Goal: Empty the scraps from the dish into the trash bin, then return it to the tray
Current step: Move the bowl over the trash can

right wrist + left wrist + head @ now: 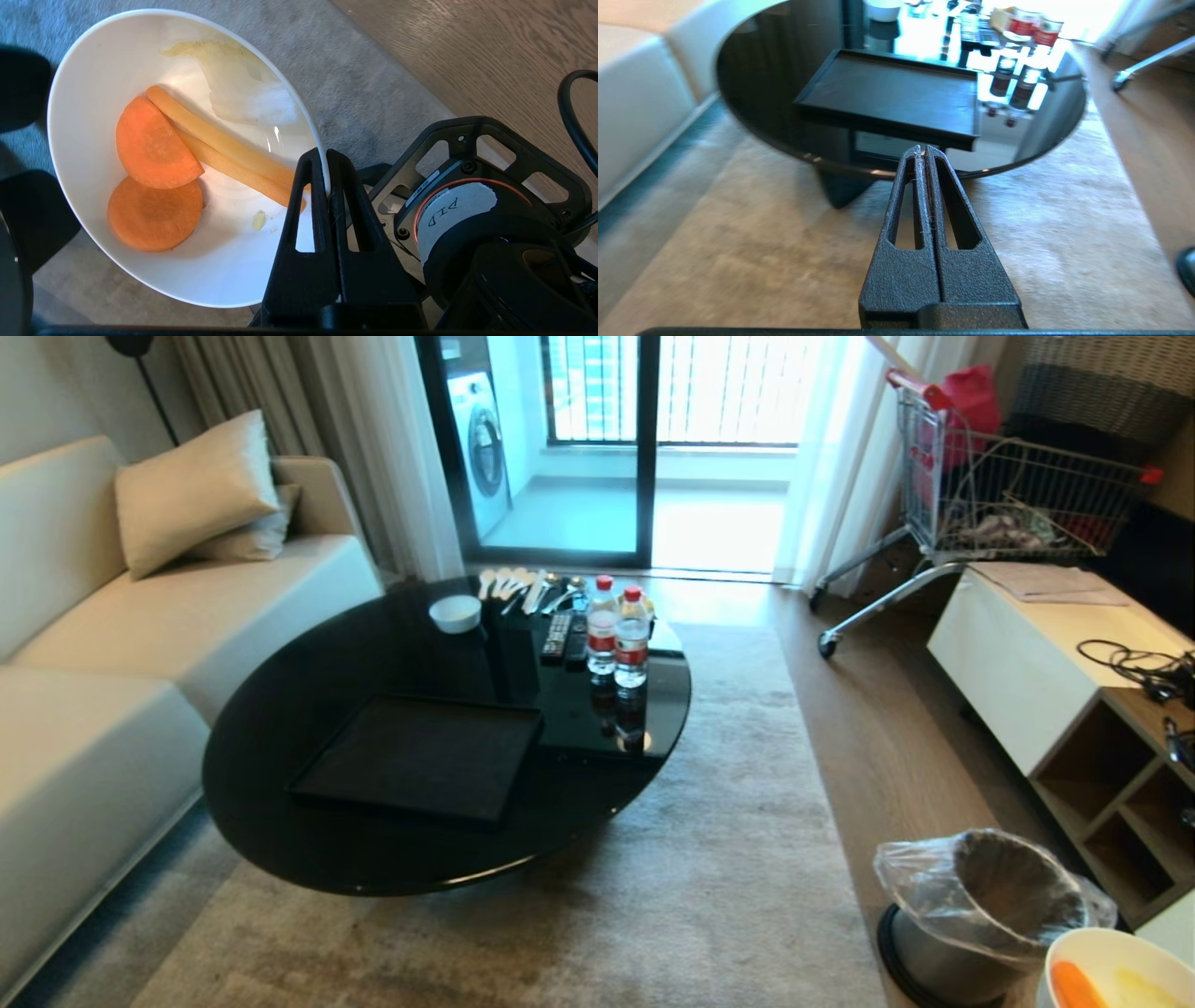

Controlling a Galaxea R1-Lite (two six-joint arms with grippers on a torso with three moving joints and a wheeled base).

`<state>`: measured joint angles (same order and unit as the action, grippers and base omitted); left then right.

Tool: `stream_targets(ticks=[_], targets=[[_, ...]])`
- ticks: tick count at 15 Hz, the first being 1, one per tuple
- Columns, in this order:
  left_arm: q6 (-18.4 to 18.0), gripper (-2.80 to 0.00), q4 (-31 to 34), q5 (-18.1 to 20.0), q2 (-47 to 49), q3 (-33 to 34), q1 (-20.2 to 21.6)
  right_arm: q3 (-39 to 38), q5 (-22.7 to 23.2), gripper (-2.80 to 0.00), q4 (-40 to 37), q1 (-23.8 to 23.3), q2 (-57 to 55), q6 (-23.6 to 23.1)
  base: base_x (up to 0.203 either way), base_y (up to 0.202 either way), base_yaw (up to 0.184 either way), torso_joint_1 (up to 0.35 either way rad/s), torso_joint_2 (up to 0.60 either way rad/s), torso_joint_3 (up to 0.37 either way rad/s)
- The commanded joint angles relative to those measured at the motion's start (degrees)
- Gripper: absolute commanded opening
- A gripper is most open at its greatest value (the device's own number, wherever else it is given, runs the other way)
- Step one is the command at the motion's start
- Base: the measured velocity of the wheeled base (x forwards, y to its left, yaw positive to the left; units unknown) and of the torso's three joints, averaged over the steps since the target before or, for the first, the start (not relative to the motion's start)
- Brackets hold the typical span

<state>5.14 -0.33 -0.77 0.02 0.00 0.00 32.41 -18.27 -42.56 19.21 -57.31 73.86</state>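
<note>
In the head view the bowl [1111, 963] and the bin's [980, 915] base are cut off by the bottom edge, the gripper holding the bowl lies out of frame, and the far utensils [518, 583] are too small to identify.

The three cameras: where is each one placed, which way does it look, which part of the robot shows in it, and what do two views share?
Head view: high on the robot, looking forward and down over the tray on the round table; trash bin and dish at lower right; no arm shows.
Left wrist view: behind the shut left gripper, facing the tray across the rug.
Right wrist view: behind the right gripper, jaws pinching the rim of the dish holding scraps.
Shared: tray in head and left wrist; dish in head and right wrist.
</note>
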Motion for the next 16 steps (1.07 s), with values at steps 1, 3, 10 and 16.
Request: stream_targets(ticks=[1, 3, 10, 16], targets=[[0.04, -2.8, -0.02, -0.02, -0.02, 0.0, 0.0, -0.07, -0.1, -2.8, -0.25, 0.04, 0.18, 0.4, 0.001, 0.011, -0.168, 0.003, 0.0, 0.005], [0.04, -2.8, -0.02, -0.02, -0.02, 0.0, 0.0, -0.07, -0.17, -2.8, -0.33, 0.04, 0.27, 0.4, 0.001, 0.01, -0.171, 0.006, 0.0, 0.0], [0.04, -2.8, -0.02, -0.02, -0.02, 0.0, 0.0, -0.16, -0.1, -2.8, -0.25, -0.05, 0.18, 0.4, 0.001, 0.01, -0.167, 0.001, 0.0, 0.002], [0.04, -2.8, -0.02, -0.02, -0.02, 0.0, 0.0, -0.07, -0.18, -2.8, -0.25, -0.05, 0.14, 0.45, 0.001, 0.009, -0.167, 0.002, 0.0, 0.004]])
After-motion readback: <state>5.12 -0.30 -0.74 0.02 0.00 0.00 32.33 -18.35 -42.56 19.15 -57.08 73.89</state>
